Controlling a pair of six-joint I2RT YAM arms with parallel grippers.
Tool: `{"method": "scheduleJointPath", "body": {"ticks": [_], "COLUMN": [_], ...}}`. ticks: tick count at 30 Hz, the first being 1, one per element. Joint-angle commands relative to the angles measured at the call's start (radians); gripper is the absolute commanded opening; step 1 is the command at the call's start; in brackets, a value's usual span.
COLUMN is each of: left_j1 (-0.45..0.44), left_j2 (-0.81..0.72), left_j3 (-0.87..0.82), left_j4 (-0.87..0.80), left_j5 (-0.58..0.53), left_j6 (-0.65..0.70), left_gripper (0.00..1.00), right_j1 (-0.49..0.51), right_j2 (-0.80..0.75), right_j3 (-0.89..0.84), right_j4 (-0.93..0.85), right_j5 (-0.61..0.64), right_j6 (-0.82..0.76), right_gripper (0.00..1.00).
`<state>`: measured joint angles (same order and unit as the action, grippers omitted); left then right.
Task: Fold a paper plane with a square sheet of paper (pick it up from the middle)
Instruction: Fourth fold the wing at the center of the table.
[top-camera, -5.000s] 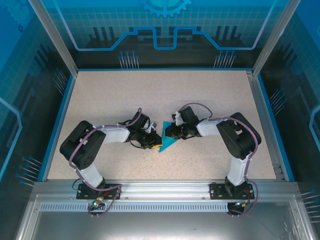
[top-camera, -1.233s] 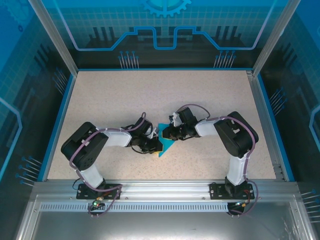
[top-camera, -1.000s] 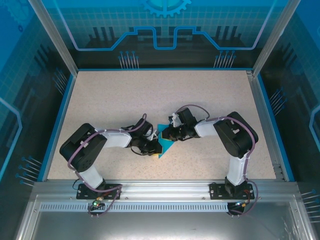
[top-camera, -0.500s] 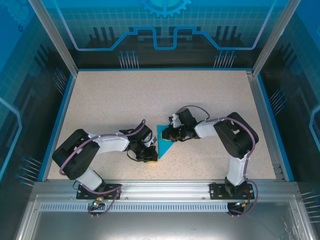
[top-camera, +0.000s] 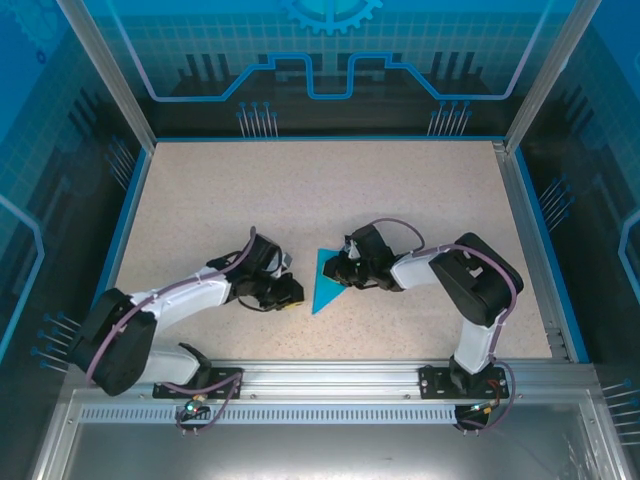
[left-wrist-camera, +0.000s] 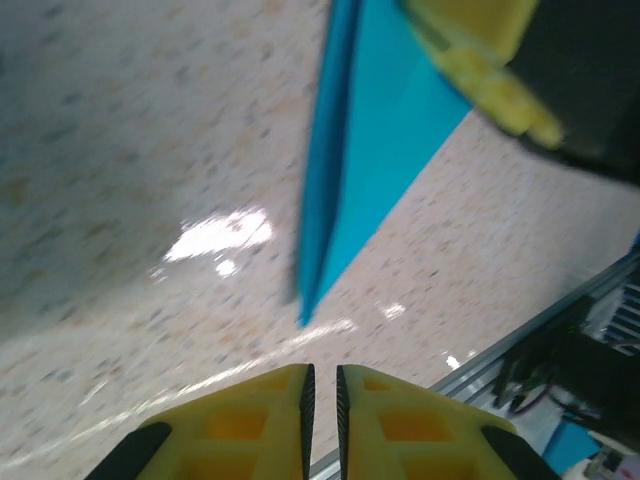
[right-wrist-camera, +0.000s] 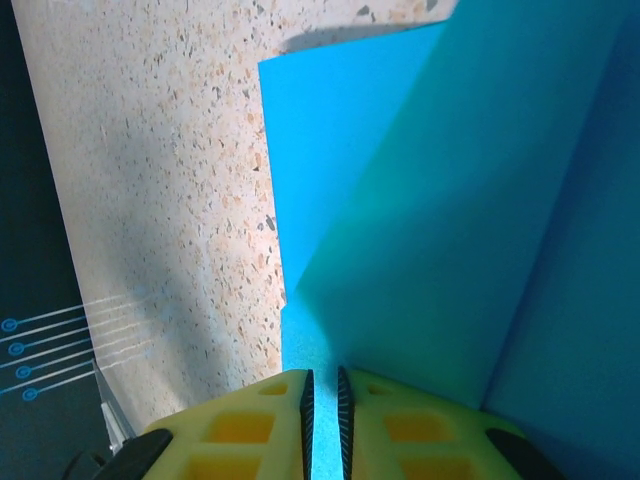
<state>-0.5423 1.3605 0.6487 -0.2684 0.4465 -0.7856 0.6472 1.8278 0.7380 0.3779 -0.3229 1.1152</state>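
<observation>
At centre of the speckled beige tabletop (top-camera: 300, 190) lies the thin cyan-blue square sheet of paper (top-camera: 323, 283), folded to a pointed triangle — judged partway, final plane folds outstanding. Right gripper (top-camera: 336, 272): nearly closed, tips on it. Left gripper (top-camera: 295, 294): nearly closed, empty, just beside.

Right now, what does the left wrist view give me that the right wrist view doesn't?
Left wrist view: the folded paper narrowing to its sharp tip, which lies clear of the left gripper, jaws nearly shut and empty; a yellow finger of the right gripper at the paper's far end; the frame rail. Right wrist view: a close look at the paper's overlapping layers and one square corner, with the right jaws nearly closed at its edge. Shared: the cyan paper and the speckled table.
</observation>
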Motion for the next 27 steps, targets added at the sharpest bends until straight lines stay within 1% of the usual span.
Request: {"method": "scheduleJointPath", "body": {"ticks": [1, 6, 13, 16, 21, 24, 27], "left_j1": [0.004, -0.006, -0.009, -0.012, -0.013, -0.013, -0.014], "left_j2": [0.067, 0.165, 0.261, 0.291, 0.347, 0.384, 0.421], "left_j3": [0.067, 0.082, 0.087, 0.084, 0.091, 0.074, 0.064], "left_j4": [0.126, 0.209, 0.265, 0.332, 0.323, 0.28, 0.187], "left_j5": [0.059, 0.073, 0.06, 0.066, 0.048, 0.009, -0.052], "left_j6": [-0.072, -0.11, -0.103, -0.124, -0.116, -0.109, -0.094], "left_gripper": [0.18, 0.17, 0.13, 0.13, 0.12, 0.11, 0.06], "right_j1": [0.037, 0.036, 0.034, 0.033, 0.033, 0.032, 0.019], "right_j2": [0.054, 0.053, 0.063, 0.064, 0.067, 0.059, 0.04], "right_j3": [-0.054, -0.036, -0.026, -0.028, -0.029, -0.031, -0.011], "right_j4": [-0.18, -0.201, -0.185, -0.184, -0.176, -0.165, -0.177], "right_j5": [0.102, 0.094, 0.075, 0.074, 0.071, 0.064, 0.043], "right_j6": [0.058, 0.044, 0.035, 0.031, 0.025, 0.009, -0.044], "right_gripper": [0.18, 0.18, 0.17, 0.17, 0.16, 0.16, 0.17]}}
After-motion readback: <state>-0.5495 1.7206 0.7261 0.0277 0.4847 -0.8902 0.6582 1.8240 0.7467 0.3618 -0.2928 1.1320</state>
